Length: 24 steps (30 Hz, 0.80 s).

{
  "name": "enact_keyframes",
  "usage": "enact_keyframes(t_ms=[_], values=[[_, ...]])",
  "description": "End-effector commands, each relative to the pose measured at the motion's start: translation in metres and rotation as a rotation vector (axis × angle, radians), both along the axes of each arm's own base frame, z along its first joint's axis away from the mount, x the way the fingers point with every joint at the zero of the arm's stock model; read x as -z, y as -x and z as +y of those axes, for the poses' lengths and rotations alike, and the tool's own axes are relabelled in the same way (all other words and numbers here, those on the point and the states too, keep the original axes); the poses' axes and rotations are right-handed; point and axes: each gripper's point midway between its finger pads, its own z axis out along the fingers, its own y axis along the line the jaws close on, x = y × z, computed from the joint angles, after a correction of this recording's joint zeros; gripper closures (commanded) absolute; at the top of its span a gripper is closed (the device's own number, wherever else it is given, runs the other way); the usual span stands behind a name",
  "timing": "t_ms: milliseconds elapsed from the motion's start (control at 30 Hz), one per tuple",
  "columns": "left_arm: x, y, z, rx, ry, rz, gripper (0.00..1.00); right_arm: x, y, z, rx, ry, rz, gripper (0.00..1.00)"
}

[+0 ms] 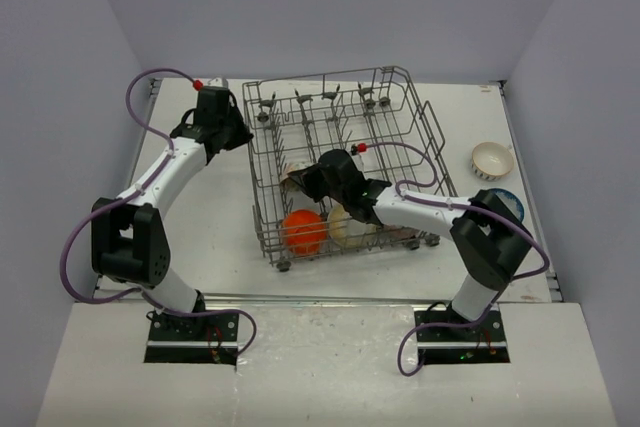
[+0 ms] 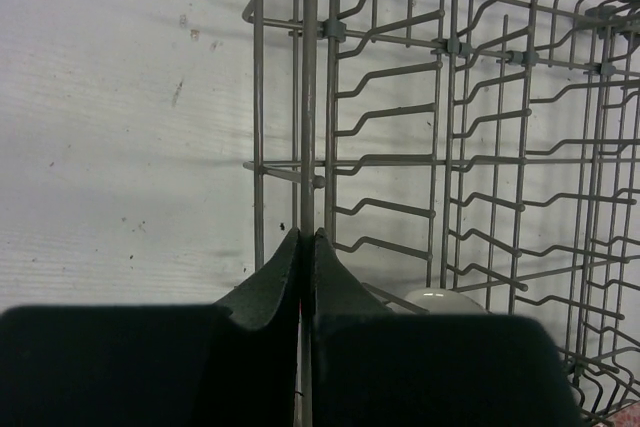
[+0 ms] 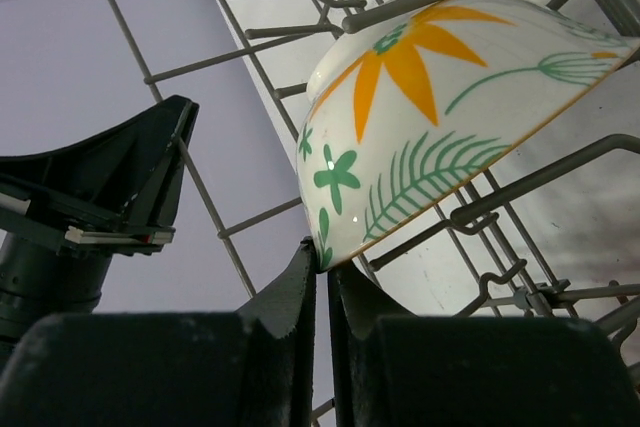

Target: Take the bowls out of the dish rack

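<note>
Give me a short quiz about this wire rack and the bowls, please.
1. True or false: the right fingers are shut on the rim of the white bowl with orange-and-green flowers.
2. Which small round bowl lies in the near left corner of the grey wire dish rack: A pink, B orange, C blue?
3. How many bowls sit on the white table to the right of the rack?
Key: 1 true. 2 B, the orange bowl. 3 two: the whitish bowl and the blue-patterned bowl.
</note>
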Motion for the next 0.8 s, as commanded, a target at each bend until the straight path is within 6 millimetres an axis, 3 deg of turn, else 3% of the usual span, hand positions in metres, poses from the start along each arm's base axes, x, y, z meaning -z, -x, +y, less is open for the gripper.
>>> enact_keyframes(t_ms=[0, 33, 67, 200, 267, 400, 667, 767], values=[[0.029, 0.020, 0.012, -0.012, -0.034, 0.100, 1.00, 0.019, -0.016, -0.024, 0.070, 0.088, -0.119, 1.00], [0.030, 0.020, 0.012, -0.012, -0.036, 0.102, 1.00, 0.021, -0.013, -0.023, 0.051, 0.086, -0.127, 1.00], [0.031, 0.020, 0.013, -0.014, -0.041, 0.104, 1.00, 0.007, -0.016, -0.018, 0.037, 0.051, -0.183, 1.00], [0.032, 0.018, 0.015, -0.009, -0.054, 0.107, 1.00, -0.009, -0.019, -0.008, -0.022, 0.055, -0.254, 1.00], [0.029, 0.015, 0.015, -0.002, -0.055, 0.103, 1.00, -0.027, -0.021, 0.000, -0.064, 0.048, -0.337, 1.00], [0.027, 0.011, 0.016, -0.001, -0.055, 0.097, 1.00, -0.046, -0.026, 0.002, -0.074, 0.072, -0.417, 1.00], [0.031, 0.010, 0.016, 0.003, -0.051, 0.103, 1.00, -0.021, -0.022, -0.007, -0.055, 0.102, -0.382, 1.00], [0.032, 0.011, 0.017, 0.003, -0.058, 0.106, 1.00, -0.011, -0.019, 0.000, -0.105, 0.129, -0.331, 1.00]])
